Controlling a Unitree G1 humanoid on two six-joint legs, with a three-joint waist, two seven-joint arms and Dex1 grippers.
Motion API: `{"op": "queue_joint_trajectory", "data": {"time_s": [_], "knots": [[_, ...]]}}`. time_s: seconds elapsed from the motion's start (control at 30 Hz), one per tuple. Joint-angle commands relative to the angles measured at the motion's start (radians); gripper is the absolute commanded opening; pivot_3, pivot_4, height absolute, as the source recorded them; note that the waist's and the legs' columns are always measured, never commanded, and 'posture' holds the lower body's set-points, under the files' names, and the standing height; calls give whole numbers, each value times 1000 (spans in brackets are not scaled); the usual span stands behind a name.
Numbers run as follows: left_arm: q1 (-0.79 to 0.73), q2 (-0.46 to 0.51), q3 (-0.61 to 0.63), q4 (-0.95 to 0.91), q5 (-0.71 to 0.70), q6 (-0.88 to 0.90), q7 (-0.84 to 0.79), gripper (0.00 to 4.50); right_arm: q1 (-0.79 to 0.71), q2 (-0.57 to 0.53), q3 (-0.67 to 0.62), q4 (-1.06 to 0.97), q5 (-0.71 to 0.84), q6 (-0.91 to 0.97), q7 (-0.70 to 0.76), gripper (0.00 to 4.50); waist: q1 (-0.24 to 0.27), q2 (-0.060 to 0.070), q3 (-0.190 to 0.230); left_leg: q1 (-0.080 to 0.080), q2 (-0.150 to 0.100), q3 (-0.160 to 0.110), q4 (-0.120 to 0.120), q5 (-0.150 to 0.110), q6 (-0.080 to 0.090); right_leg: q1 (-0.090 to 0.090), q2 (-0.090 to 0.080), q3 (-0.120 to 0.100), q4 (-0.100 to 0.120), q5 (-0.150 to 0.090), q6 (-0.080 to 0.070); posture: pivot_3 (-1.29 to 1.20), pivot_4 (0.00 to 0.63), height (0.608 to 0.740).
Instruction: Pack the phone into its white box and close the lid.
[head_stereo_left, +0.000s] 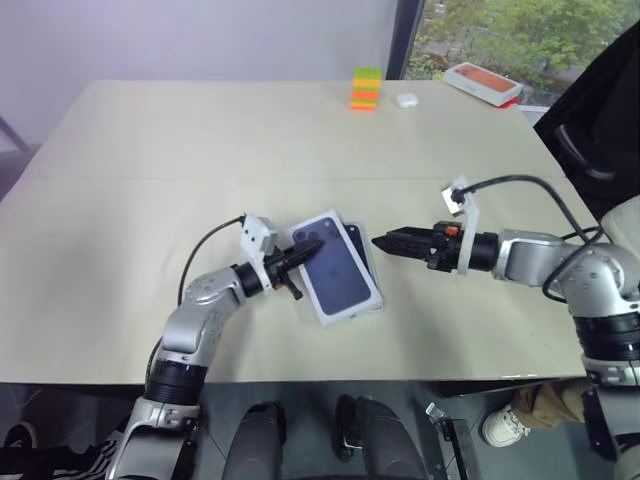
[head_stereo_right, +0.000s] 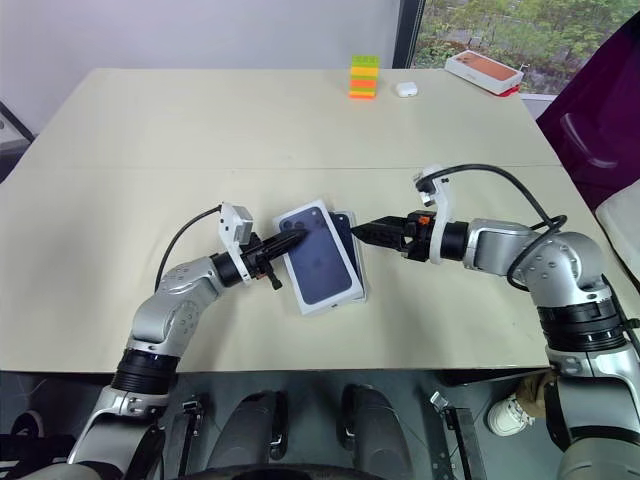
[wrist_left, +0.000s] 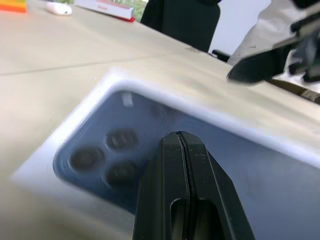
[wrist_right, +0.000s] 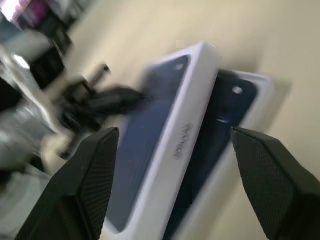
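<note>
The lid (head_stereo_left: 334, 264) lies askew over the white box (head_stereo_left: 362, 243) with the phone (wrist_right: 227, 107) inside, its long axis running near-far, the shut left gripper (head_stereo_left: 308, 248) resting on it, the open right gripper (head_stereo_left: 381, 240) just right.

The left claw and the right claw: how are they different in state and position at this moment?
The left claw is shut, its fingers pressed together; the right claw is open, its fingers spread wide. The left claw's tip lies over the printed lid; the right claw hangs beside the lid's other edge, apart from it. Both point toward the lid, near table height.
</note>
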Motion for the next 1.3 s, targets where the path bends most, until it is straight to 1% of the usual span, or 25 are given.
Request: {"op": "queue_joint_trajectory", "data": {"time_s": [0.03, 0.1, 0.17, 0.27, 0.33, 0.37, 0.47, 0.6, 0.7, 0.8, 0.93, 1.0, 1.07, 1.13, 1.3], "knots": [[-11, -9, -8, -2, 19, -31, 4, 0, -12, -2, 17, -37, -135, -103, 98, 3703, 1, 0, 0, 0, 0, 0, 0, 0, 0, 0, 0, 0, 0, 0, 0, 0, 150, 740], [-12, -7, -5, -1, 22, -33, 4, 0, -5, 3, 37, -50, -202, -138, 128, 3703, 1, 0, 0, 0, 0, 0, 1, 0, 0, 0, 0, -1, 0, 1, 0, 0, 150, 740], [-13, 1, 8, -4, 28, -42, 12, 0, -2, 27, 36, -41, -228, -135, 136, 3703, 1, 0, 0, 0, 0, 0, 1, 0, 0, 0, 0, -1, 0, 1, 0, 0, 150, 740], [-6, 33, 32, -55, 10, -14, 12, 0, -2, 57, 30, -35, -278, -150, 136, 2918, -1, 0, 0, 0, 0, 0, 2, 0, 0, 0, 0, -1, 0, 2, 0, 0, 150, 740], [2, 62, 49, -101, -25, 39, 7, 0, -4, 70, 33, -39, -314, -167, 146, 1997, 0, 0, 0, 0, 0, 0, 2, 0, 0, 0, 0, -1, 1, 2, -1, 0, 150, 740], [7, 74, 53, -119, -33, 52, 7, 0, -5, 76, 32, -40, -327, -170, 148, 1432, 0, 0, 0, 0, 0, 0, 2, 0, 0, 0, 0, -1, 1, 2, -1, 0, 150, 740], [55, 166, 79, -222, -76, 121, -39, 0, -1, 81, 43, -28, -396, -217, 169, 34, -2, 0, 0, 0, 0, 0, 2, 0, 0, 0, -1, -1, 1, 2, -2, 0, 150, 740], [109, 260, 118, -273, -123, 188, -75, 0, 0, 105, 50, -26, -448, -244, 194, 34, 0, 0, 0, 1, 0, 0, 2, 0, 0, 0, 0, -1, 1, 2, -2, 0, 150, 740], [160, 334, 120, -295, -141, 250, -111, 0, 5, 114, 80, -33, -502, -272, 226, 34, -1, 0, 0, 1, 0, 0, 2, 0, 0, 0, 0, -1, 1, 2, -2, 0, 150, 740], [181, 357, 97, -264, -112, 258, -104, 0, 4, 128, 89, -40, -538, -295, 237, 34, 0, 1, 0, 1, 0, 0, 2, 0, 0, 0, -1, -1, 1, 2, -2, 0, 150, 740], [178, 342, 69, -224, -71, 213, -104, 0, 13, 139, 99, -47, -581, -317, 247, 34, 1, 1, 0, 1, 0, 0, 3, 0, 0, 1, -1, -1, 1, 3, -2, 0, 150, 740], [155, 311, 31, -184, -33, 197, -85, 0, 25, 139, 113, -51, -608, -336, 256, 34, 1, 1, 0, 1, 0, 0, 3, 0, 0, 1, -1, 0, 1, 3, -2, 0, 150, 740], [140, 290, -8, -160, 18, 141, -81, 0, 31, 141, 117, -55, -623, -342, 262, 34, 2, 1, 0, 1, -1, 0, 3, 0, 0, 1, -1, -1, 2, 3, -2, 0, 150, 740], [123, 264, -38, -142, 40, 127, -79, 0, 38, 138, 119, -62, -634, -344, 272, 34, 2, 1, 0, 1, -1, 0, 3, 0, 0, 1, -1, -1, 2, 3, -2, 0, 150, 740], [72, 206, -52, -87, 59, 117, -61, 0, 61, 144, 113, -83, -650, -343, 280, 34, 1, 1, 0, 3, -1, 0, 4, 0, 0, 3, -2, -1, 3, 3, -2, 0, 150, 740]]}}
